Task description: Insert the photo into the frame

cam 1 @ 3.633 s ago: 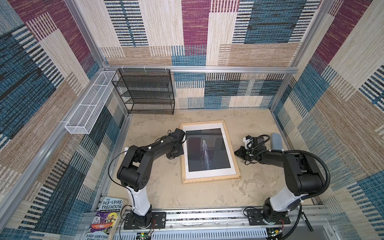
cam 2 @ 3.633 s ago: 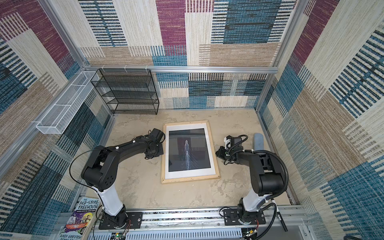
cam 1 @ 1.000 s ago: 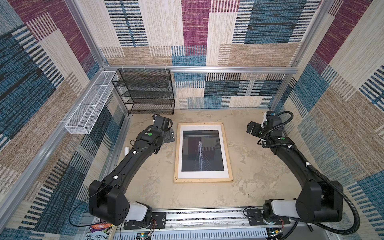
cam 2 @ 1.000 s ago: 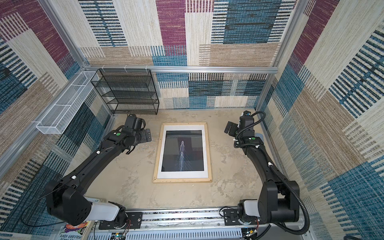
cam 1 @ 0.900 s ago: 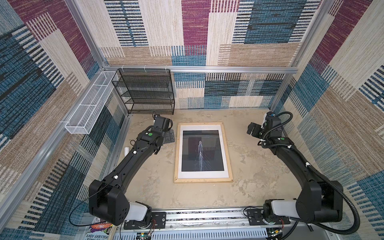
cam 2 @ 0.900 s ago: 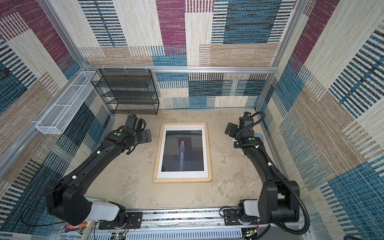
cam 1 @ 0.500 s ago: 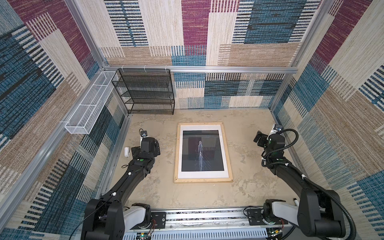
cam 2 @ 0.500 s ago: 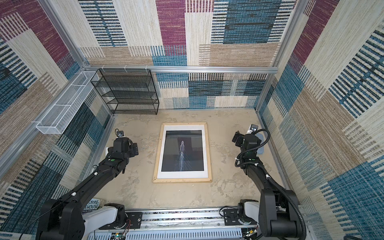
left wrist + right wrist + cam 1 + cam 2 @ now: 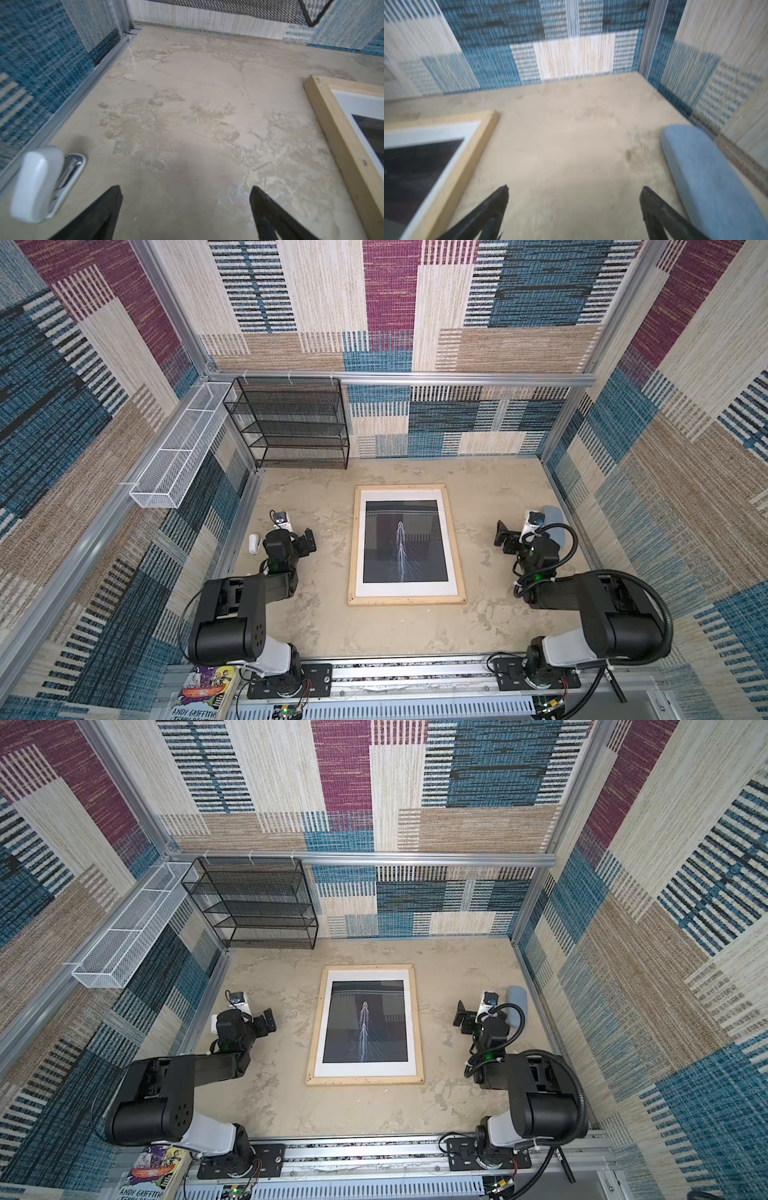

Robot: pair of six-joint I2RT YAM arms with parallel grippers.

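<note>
**Photo seated in frame, both arms clear: check the fit only**

The photo (image 9: 405,541) lies flat inside the frame (image 9: 353,547) in both top views. The white margin shows on all four sides and the streak runs straight up the middle. The frame rests on the worktop (image 9: 324,626) at its centre, square to the near edge. We see faint reflections over the dark area, but cannot tell if the pane sits above or under the print.

The left arm (image 9: 232,605) and right arm (image 9: 602,614) sit folded at the sides, well apart from the frame. The left jaws are apart and empty over bare worktop, just beside a small white gadget (image 9: 41,182). The right jaws are also apart and empty, with a blue-grey case (image 9: 708,178) beside them. The black mesh rack (image 9: 291,423) hangs at the back, not involved.

We judge the task near done or done. What is left:
- Compare the margin width along each rail. It looks even from above, and no corner seems to ride up on a rail.
- If a corner is proud, press it on the white margin, not the dark image, with the jaws brought together.
- Brace the opposite rail with the other arm so the frame does not slide.
- Come straight down, since a sideways nudge could skew the print.
- Otherwise keep both arms off.
</note>
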